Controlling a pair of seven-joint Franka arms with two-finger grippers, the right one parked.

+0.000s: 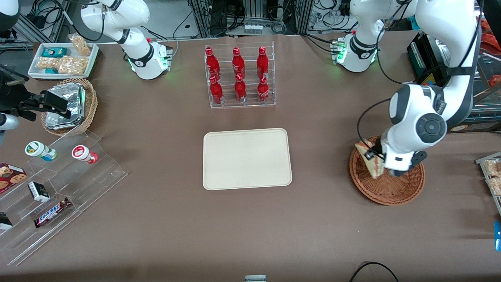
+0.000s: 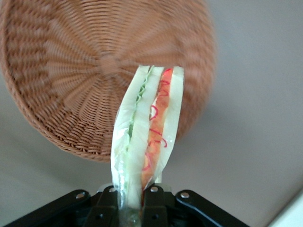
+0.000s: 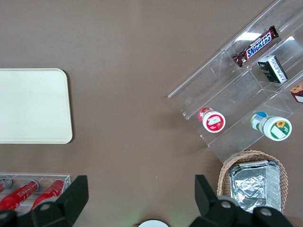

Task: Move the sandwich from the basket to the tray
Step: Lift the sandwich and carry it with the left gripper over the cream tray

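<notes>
My left gripper (image 1: 376,158) hangs above the reddish-brown wicker basket (image 1: 407,188) at the working arm's end of the table, shut on the sandwich (image 1: 370,160). The wrist view has the sandwich (image 2: 147,137) pinched at one end between the black fingers (image 2: 158,205), its white bread, green and orange-red layers pointing away from the gripper (image 2: 135,205), lifted clear of the empty basket (image 2: 85,71). The cream tray (image 1: 247,158) lies bare at the table's middle, toward the parked arm from the basket.
A clear rack of red bottles (image 1: 239,76) stands farther from the front camera than the tray. At the parked arm's end are a tan basket of foil packets (image 1: 68,105), a stepped clear stand with snacks (image 1: 51,184) and a white snack tray (image 1: 62,58).
</notes>
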